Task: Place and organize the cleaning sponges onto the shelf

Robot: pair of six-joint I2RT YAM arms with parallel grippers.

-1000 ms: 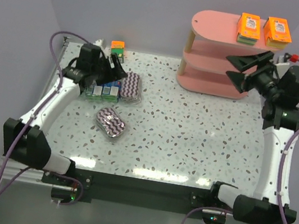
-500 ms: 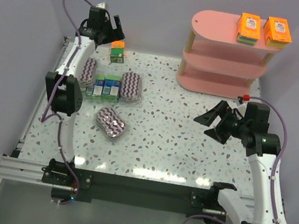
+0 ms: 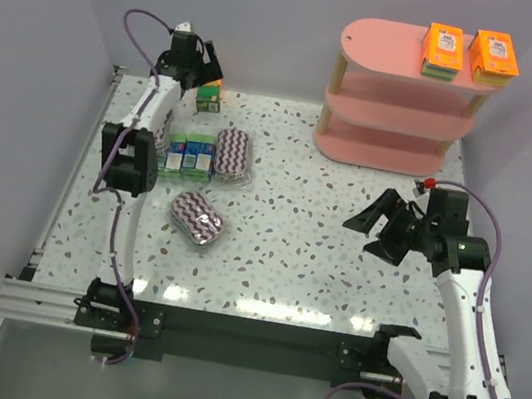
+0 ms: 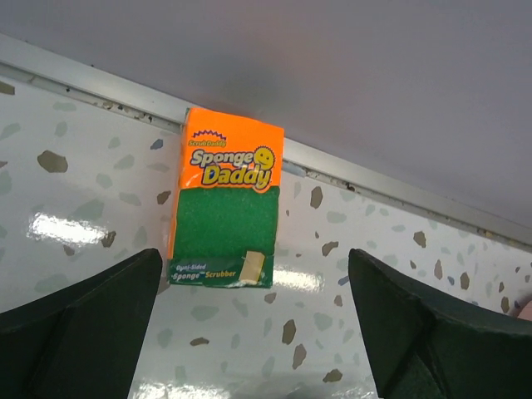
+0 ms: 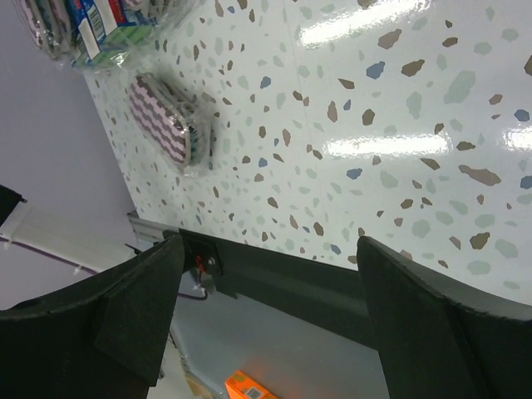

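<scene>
Roughly 2 of 9 done. The shelved orange packs [image 3: 443, 47] sit side by side on the top tier of the pink shelf [image 3: 381, 46], far right; the 2 lower tiers show nothing.

The third orange pack [image 4: 226, 199] sits far left on the terrazzo table [image 3: 337, 261], tight against the wall rail [image 4: 374, 179]. The left gripper [image 4: 253, 307] hovers over it, fingers spread wide, holding nothing.

The blue-green boxes [image 3: 184, 154] and purple zigzag packs [image 3: 195, 217] lie clustered on the left, nearer than that pack and not yet shelved.

The right gripper [image 3: 373, 227] hangs right of centre, fingers wide, empty. My guess is the rail may crowd the far finger.
</scene>
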